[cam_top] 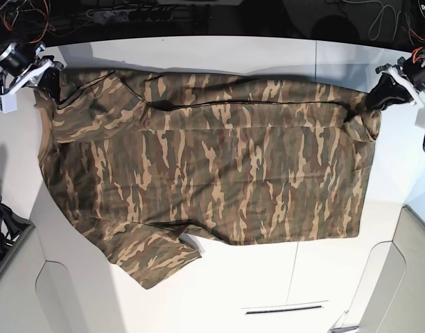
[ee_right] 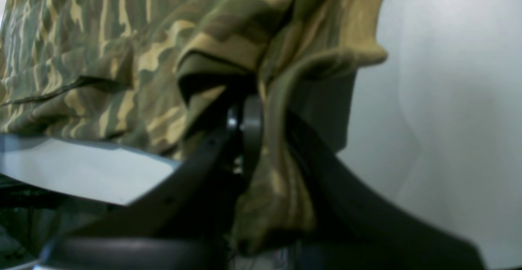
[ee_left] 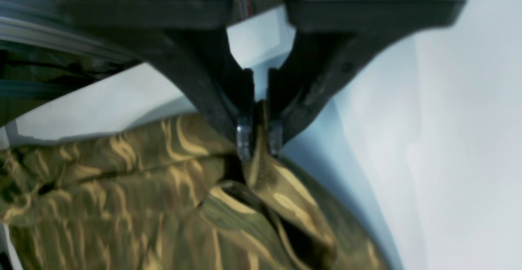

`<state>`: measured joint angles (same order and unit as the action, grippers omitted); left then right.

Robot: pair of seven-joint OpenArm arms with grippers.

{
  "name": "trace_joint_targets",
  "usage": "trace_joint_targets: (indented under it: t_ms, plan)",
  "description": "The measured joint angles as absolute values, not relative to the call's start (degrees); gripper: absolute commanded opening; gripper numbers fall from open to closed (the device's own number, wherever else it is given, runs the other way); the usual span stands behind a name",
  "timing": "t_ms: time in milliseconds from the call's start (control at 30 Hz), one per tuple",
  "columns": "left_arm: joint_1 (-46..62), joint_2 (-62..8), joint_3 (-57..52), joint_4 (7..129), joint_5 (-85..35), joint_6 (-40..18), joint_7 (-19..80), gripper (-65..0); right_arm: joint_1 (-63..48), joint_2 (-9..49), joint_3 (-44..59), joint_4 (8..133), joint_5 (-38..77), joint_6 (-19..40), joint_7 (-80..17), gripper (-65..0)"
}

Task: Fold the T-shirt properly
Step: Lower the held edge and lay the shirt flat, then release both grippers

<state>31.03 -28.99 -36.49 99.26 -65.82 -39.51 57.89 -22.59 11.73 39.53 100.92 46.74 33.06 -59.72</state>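
T-shirt [cam_top: 212,166], camouflage olive, brown and tan, lies spread across the white bench [cam_top: 267,284], wrinkled along its far edge. Left claw [ee_left: 259,139] and right claw [ee_right: 253,115] each pinch a far corner.

Camouflage print all over the shirt [cam_top: 212,159]: olive green, brown and tan patches in streaks running mostly near to far, with a plain tan edge at the end near the right-hand fingers [ee_right: 251,115]. Same olive and tan streaks on the fold pinched between the left-hand fingers [ee_left: 243,141], yellower and darker there in shadow. Matte black on both pairs of fingers, with small grey pads at the tips of the left pair. Plain white on the counter [cam_top: 267,284] around the shirt, bluish-grey where shadowed just beside the left-hand fingers.
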Motion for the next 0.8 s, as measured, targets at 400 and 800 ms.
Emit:
trace_joint_targets:
  t_ms: [400, 800]
  plan:
    - [33.3, -27.2, -36.5, 99.3, -65.9, -39.5, 59.3, -65.0, -25.7, 11.7, 42.0, 100.9, 48.0, 33.1, -60.3, -65.0]
    - [33.7, -26.7, -36.5, 99.3, -67.2, -39.5, 60.6, -65.0, -26.0, 14.6, 42.2, 100.9, 47.4, 33.1, -60.3, -65.0]
